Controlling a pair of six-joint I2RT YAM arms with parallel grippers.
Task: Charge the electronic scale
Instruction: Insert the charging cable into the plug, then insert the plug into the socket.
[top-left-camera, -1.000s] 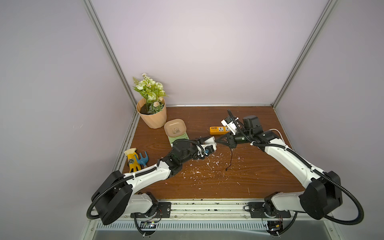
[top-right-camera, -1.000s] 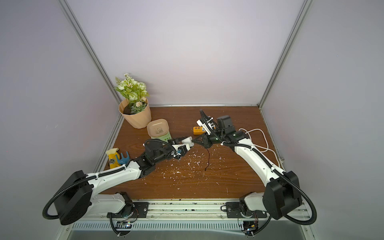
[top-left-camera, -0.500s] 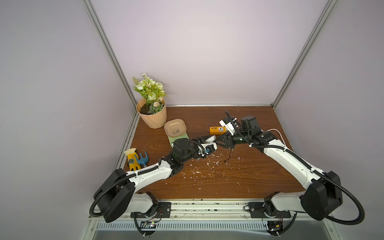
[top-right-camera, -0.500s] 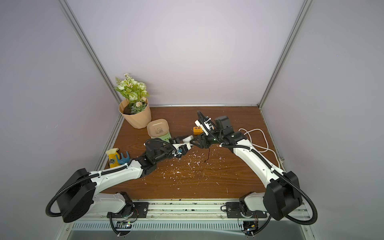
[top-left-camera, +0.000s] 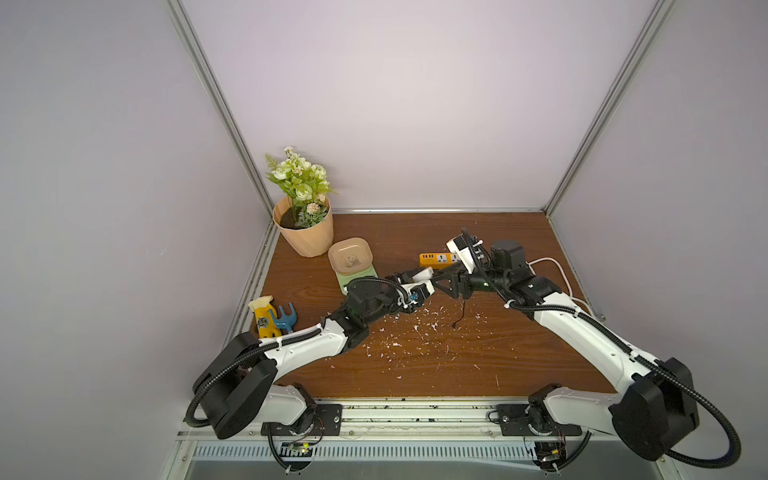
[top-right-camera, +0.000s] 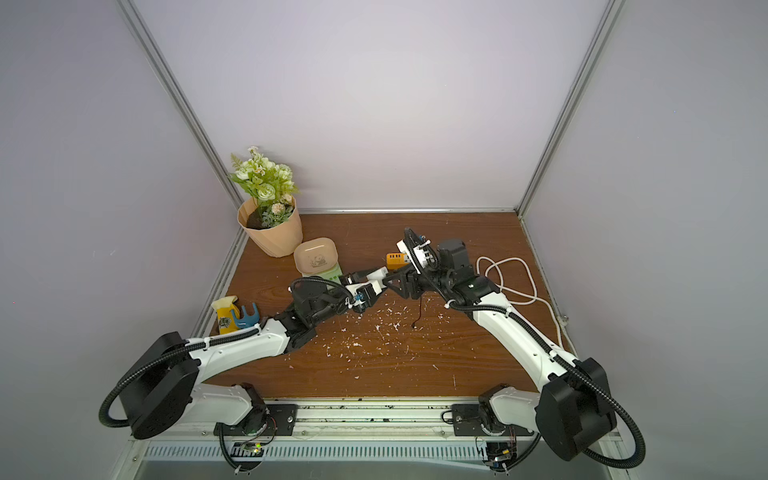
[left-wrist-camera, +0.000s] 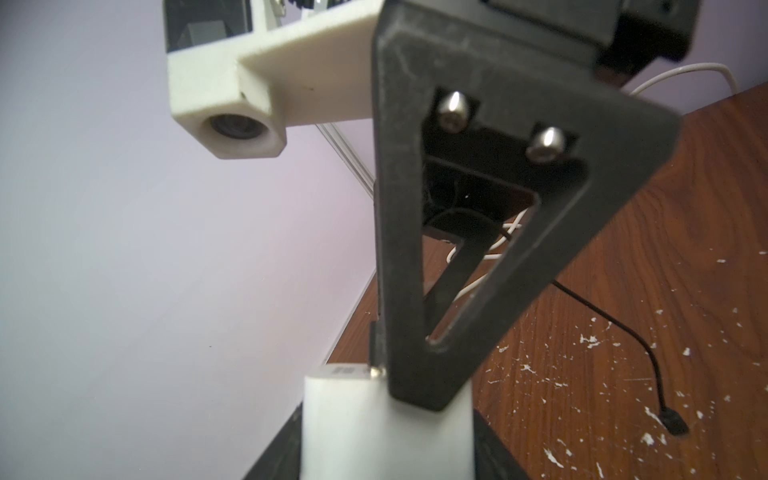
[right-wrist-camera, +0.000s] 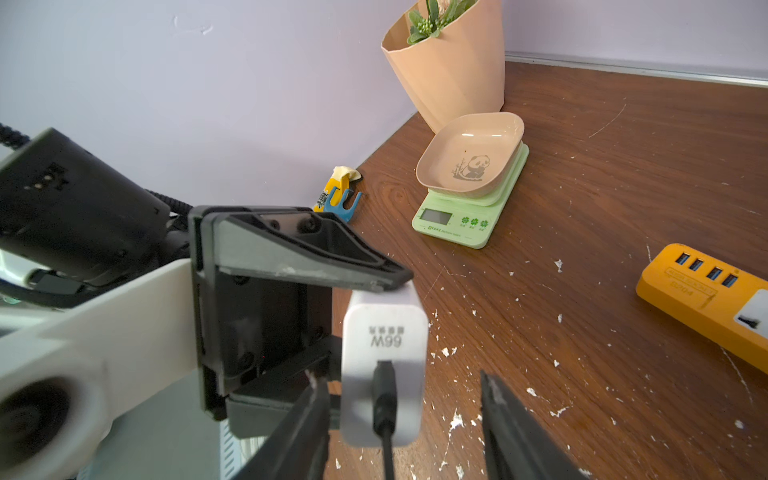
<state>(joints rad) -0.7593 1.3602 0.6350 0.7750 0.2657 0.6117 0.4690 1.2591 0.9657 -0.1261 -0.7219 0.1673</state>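
Scale (right-wrist-camera: 457, 232) lengthwise front-to-back, display (right-wrist-camera: 435, 216) frontward

left wrist view | white charger (left-wrist-camera: 345, 419): clamped between the black fingers of the left gripper (left-wrist-camera: 384, 453) | right gripper (left-wrist-camera: 419, 374): triangular finger tip overlaps charger's far end, contact unclear | thin black cable (left-wrist-camera: 672, 424): beyond charger hanging above wooden table (left-wrist-camera: 706, 187), loose end over white flecks (left-wrist-camera: 590, 340)

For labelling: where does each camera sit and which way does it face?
Both top views: high at the front, looking down on the table; both arms show.
Left wrist: on left arm, facing right gripper; left gripper holds the charger.
Right wrist: on right arm, facing left gripper and scale; right gripper open.
All share the charger.
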